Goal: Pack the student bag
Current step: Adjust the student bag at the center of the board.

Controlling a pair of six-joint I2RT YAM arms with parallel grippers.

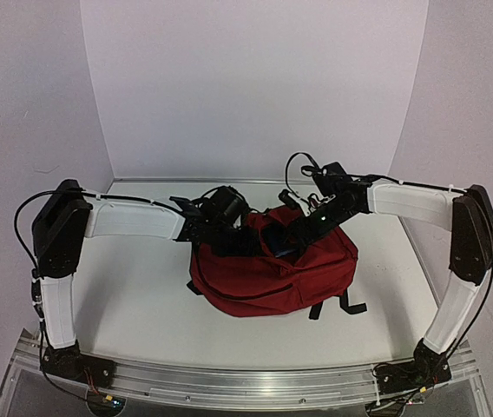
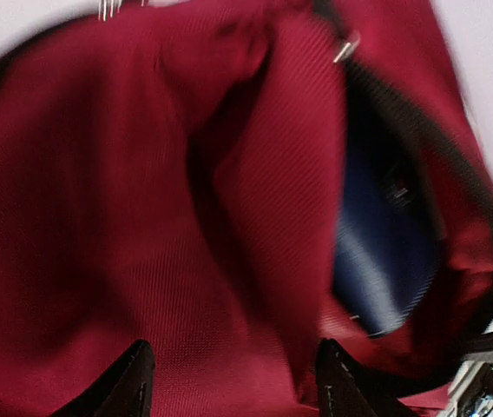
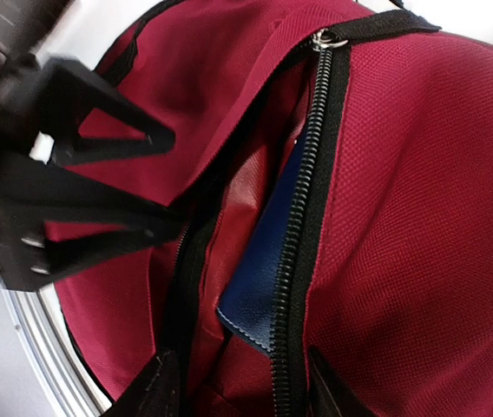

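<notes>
Nearest the left wrist lens: black fingertips [image 2: 134, 387] of the left gripper [image 2: 235, 389], parted and released, with only dark red cloth of the student bag [image 2: 142, 217] behind the gap. At 3 o'clock of that view, a dark blue stitched item inside the open mouth, edged in black trim.

Nearest the right wrist lens: right gripper [image 3: 245, 393] likewise released, tips apart at 6 o'clock, with the black zipper [image 3: 303, 200] running down between them. Cannot tell about contact with it.

From above: slumped at the middle of the white table [image 1: 134, 295], mouth toward 12 o'clock, black straps [image 1: 342, 306] trailing out at 5 o'clock. At the bag's 10 o'clock edge, the left gripper; at its 1 o'clock edge, the right; both close to the opening.
</notes>
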